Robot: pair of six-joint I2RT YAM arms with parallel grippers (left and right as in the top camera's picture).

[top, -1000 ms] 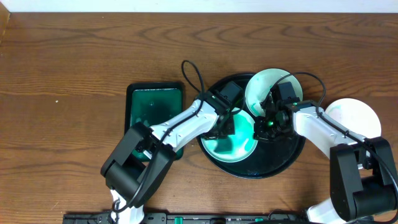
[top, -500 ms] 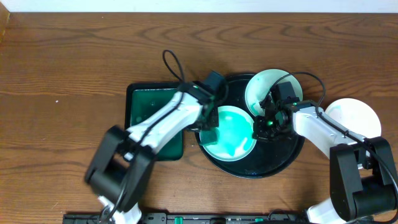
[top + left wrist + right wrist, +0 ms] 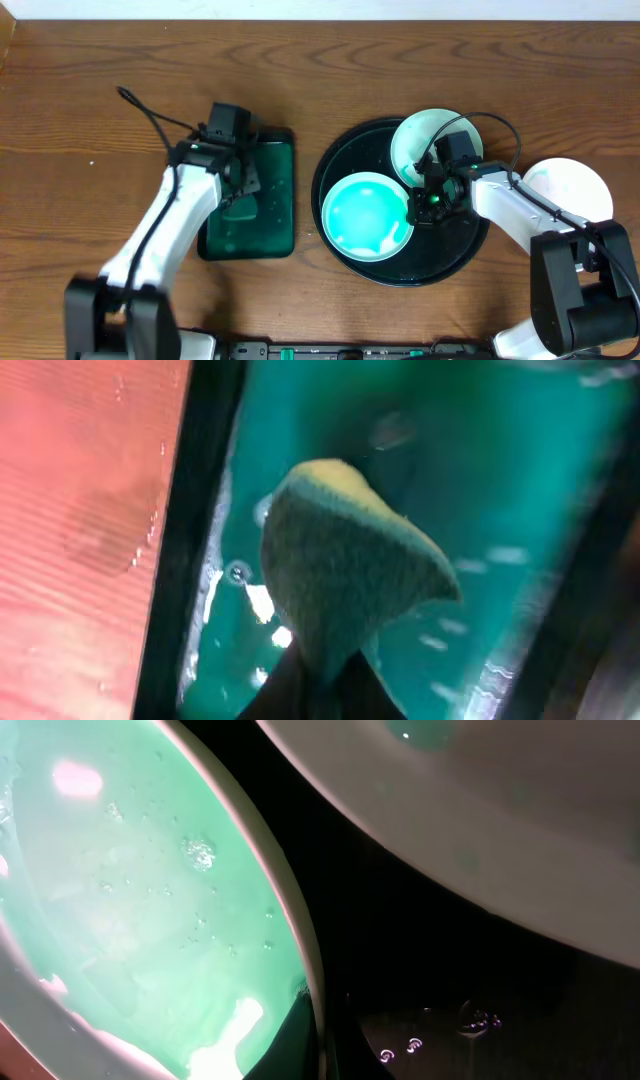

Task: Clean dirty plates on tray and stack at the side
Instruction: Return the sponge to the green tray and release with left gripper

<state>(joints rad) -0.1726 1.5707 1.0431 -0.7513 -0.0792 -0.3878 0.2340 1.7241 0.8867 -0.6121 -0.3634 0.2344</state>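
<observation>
The wooden table (image 3: 100,80) bore a round black tray (image 3: 440,258), a dark green rectangular tray (image 3: 272,215) lying apart to its left, and a white plate (image 3: 578,185) near its right rim.

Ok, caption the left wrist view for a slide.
Left gripper pinching a sponge over the green tray of teal liquid.

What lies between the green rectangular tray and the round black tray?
Only a narrow strip of bare wooden table separates the green tray from the black tray; the overhead view shows it.
</observation>
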